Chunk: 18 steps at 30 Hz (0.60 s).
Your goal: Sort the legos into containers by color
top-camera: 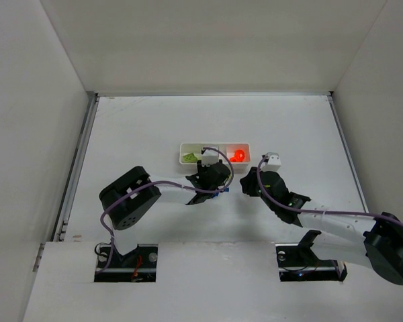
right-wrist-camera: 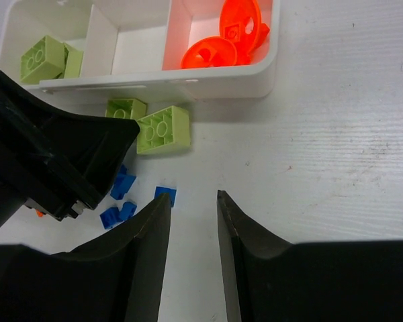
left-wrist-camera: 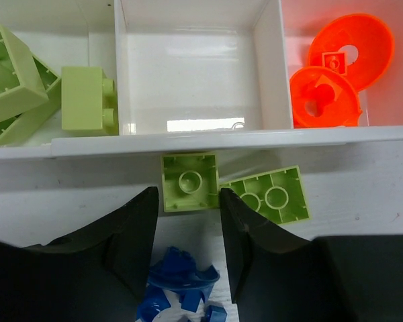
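**Left gripper** [left-wrist-camera: 187, 201]: jaws parted, nothing clamped. It stands just near of the white tray [top-camera: 185, 149], tips towards the tray's near wall. Blue legos [left-wrist-camera: 180, 282] lie loose on the table [top-camera: 134, 127] under and between its fingers. The fingers partly hide them, so their number cannot be told. In the top view the left wrist covers most of the loose pieces.

**Tray, left to right:**
- The left compartment [left-wrist-camera: 80, 40] holds several lime green bricks [left-wrist-camera: 87, 99].
- The middle compartment [left-wrist-camera: 188, 67] lies straight beyond the left gripper's open jaws.
- The right compartment [left-wrist-camera: 289, 20] holds two orange-red round pieces [left-wrist-camera: 326, 97], one leaning on the other.

**Outside the tray:** two green pieces lie underside up on the table by the near wall.
- The small square brick [left-wrist-camera: 189, 181] lies just beside the wall, in front of the left gripper's tips.
- The larger brick [left-wrist-camera: 269, 194] lies just to its right, skewed, one corner by that gripper's right finger.

**Right gripper** [right-wrist-camera: 192, 198]: jaws slightly apart, nothing between them. It is over bare table, near of the tray's right end. One stray blue piece [right-wrist-camera: 164, 195] lies just beside its left fingertip
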{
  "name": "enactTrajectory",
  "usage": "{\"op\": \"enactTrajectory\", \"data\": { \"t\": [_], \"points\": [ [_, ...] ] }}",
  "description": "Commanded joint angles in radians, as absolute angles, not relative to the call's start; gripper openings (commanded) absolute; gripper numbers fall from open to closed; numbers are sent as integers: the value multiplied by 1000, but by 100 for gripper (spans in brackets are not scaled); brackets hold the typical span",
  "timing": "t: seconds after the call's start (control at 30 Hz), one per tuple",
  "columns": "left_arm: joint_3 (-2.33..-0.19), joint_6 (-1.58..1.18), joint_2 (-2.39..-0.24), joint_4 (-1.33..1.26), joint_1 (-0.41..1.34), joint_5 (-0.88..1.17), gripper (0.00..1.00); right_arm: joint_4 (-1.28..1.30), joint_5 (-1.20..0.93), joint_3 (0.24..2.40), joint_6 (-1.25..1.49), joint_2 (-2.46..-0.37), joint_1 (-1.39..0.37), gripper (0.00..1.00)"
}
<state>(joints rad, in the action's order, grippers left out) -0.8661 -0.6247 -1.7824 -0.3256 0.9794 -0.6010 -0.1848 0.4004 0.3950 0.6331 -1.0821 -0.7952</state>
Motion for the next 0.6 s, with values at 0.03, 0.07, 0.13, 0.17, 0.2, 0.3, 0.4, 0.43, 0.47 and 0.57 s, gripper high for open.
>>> {"op": "enactTrajectory", "data": {
  "t": [0.03, 0.07, 0.13, 0.17, 0.2, 0.3, 0.4, 0.43, 0.47, 0.57],
  "points": [
    [-896, -615, -1790, -337, 973, -604, 35, -236, 416, 391, 640, -1077, -797, 40],
    [-894, -617, -1789, -337, 973, -606, 32, -238, 416, 390, 640, -1078, -797, 41],
    [-891, -618, -1778, -337, 975, -609, 27, -238, 416, 390, 640, -1083, -797, 43],
    [-887, -617, -1770, -337, 976, -612, 25, -238, 416, 390, 641, -1088, -797, 44],
    [-884, -614, -1763, -339, 979, -615, 23, -239, 416, 390, 641, -1092, -797, 45],
    [-871, -611, -1746, -344, 978, -627, 20, -239, 416, 394, 643, -1103, -797, 48],
    [-854, -612, -1726, -347, 975, -627, 17, -239, 416, 406, 640, -1111, -797, 53],
    [-848, -612, -1717, -348, 976, -627, 17, -239, 416, 411, 637, -1114, -800, 54],
    [-842, -611, -1706, -348, 979, -629, 16, -239, 416, 416, 635, -1118, -803, 54],
    [-816, -611, -1660, -348, 992, -644, 15, -238, 416, 434, 629, -1141, -811, 57]
  ]
}}
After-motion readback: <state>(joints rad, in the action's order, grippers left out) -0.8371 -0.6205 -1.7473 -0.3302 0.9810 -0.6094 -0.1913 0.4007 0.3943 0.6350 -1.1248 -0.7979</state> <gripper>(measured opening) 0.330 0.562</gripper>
